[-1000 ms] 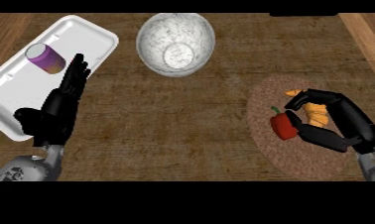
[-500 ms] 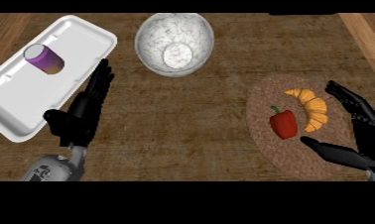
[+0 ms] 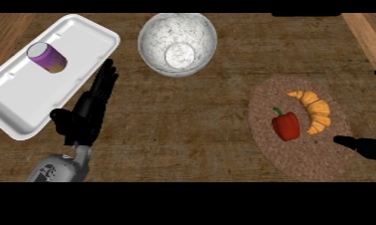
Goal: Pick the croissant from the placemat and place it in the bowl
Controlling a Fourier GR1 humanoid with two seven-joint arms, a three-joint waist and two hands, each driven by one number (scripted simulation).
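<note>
Beside the placemat (image 3: 308, 162), where the croissant (image 3: 314, 109) lies untouched, the right hand (image 3: 360, 145) barely shows, grip unreadable; left hand (image 3: 88, 112) rests fingers straight.

The left hand (image 3: 82, 114) is black, with long slim fingers, on a grey rounded forearm (image 3: 58, 167) bearing a small dark marking; only a black tip of the right hand (image 3: 358, 145) shows

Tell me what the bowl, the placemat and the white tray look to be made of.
Bowl: looks like stone or glazed ceramic, pale grey with dark speckles and a slight sheen. Placemat: probably woven fibre, brown with a coarse, grainy, matte texture. White tray: likely plastic or foam, uniform white, smooth, with rounded moulded edges. None of this is certain from looks alone.
</note>
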